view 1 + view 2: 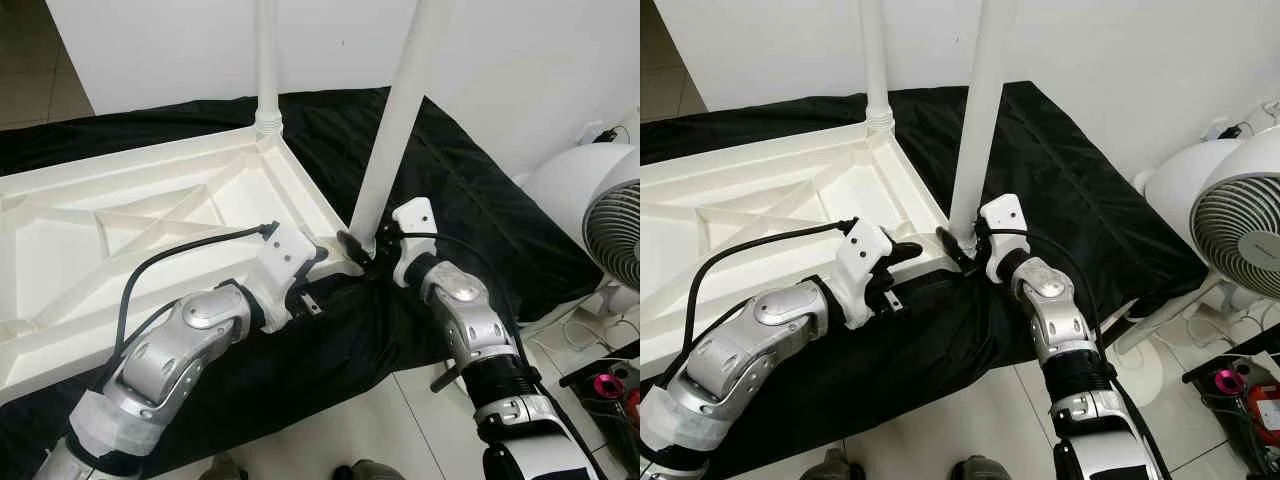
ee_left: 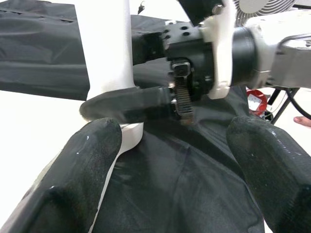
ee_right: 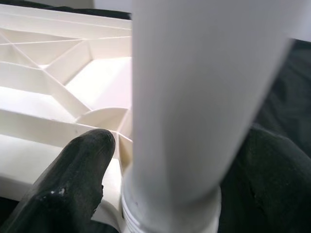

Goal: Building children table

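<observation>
A white plastic table top (image 1: 150,215) lies upside down on a black cloth (image 1: 450,180). One white leg (image 1: 266,60) stands upright in its far corner. A second white leg (image 1: 395,120) leans in the near corner socket, and my right gripper (image 1: 362,245) is open around its base, one finger (image 3: 73,179) on each side of the leg (image 3: 194,97). My left gripper (image 1: 315,278) is open just left of that corner, at the table top's near edge. Its fingertips (image 2: 77,170) are spread wide with only cloth between them, facing the right gripper's finger (image 2: 126,104).
A white floor fan (image 1: 610,215) stands at the right, close to my right arm. Cables and a pink object (image 1: 607,385) lie on the tiled floor below it. A white wall (image 1: 520,60) runs behind the cloth.
</observation>
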You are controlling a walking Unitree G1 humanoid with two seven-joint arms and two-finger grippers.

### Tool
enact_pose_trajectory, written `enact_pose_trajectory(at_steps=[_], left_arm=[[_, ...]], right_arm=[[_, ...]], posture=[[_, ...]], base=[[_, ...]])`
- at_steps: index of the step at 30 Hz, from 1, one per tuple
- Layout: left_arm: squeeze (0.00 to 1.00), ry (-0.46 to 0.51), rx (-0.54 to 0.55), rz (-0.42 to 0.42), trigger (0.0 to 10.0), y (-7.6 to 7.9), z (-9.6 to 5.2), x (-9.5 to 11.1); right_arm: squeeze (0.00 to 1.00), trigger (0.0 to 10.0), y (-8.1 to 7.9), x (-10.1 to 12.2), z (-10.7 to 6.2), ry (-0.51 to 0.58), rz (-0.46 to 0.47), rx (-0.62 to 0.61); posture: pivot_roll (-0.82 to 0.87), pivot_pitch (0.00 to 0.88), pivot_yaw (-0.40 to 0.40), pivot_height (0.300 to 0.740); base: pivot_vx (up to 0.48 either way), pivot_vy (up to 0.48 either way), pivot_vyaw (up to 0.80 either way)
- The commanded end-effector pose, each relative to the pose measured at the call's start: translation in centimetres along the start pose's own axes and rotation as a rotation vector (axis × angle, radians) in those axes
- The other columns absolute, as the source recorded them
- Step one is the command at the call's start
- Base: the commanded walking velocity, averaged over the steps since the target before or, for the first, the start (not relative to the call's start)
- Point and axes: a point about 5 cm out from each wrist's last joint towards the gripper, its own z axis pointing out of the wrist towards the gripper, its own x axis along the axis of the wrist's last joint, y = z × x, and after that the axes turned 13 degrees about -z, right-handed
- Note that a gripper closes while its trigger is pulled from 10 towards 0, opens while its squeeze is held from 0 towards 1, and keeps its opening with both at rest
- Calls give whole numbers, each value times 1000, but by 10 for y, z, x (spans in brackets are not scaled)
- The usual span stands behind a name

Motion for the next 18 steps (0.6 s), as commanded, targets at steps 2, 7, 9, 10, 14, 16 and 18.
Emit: enact_pose_trajectory(at_steps=[2, 7, 9, 10, 14, 16, 18], left_arm=[[0, -13, -32, 14, 10000, 2, 0, 0], [0, -11, -29, 18, 10000, 1, -1, 2], [0, -9, -26, 18, 10000, 1, -1, 2], [0, -9, -26, 18, 10000, 1, -1, 2], [0, -6, -25, 17, 10000, 1, -1, 1], [0, -4, -23, 15, 10000, 1, -1, 1], [0, -4, -22, 15, 10000, 1, -1, 1]], right_arm=[[0, 10000, 3, 3, 4, 24, -21, 45], [0, 7412, 7, 4, 10, 32, -49, 128], [0, 2039, 9, 1, 9, 26, -53, 152], [0, 2039, 9, 1, 9, 26, -53, 152], [0, 0, 10, -6, 6, 10, -55, 174], [0, 0, 12, -12, 2, 0, -48, 184], [0, 0, 13, -14, 1, -1, -45, 189]], posture=[[-68, 50, -15, 740], [-55, 52, -21, 740], [-55, 53, -24, 740], [-55, 53, -24, 740], [-54, 53, -27, 740], [-55, 55, -28, 740], [-55, 55, -28, 740]], base=[[0, 0, 0], [0, 0, 0], [0, 0, 0], [0, 0, 0], [0, 0, 0], [0, 0, 0], [0, 0, 0]])
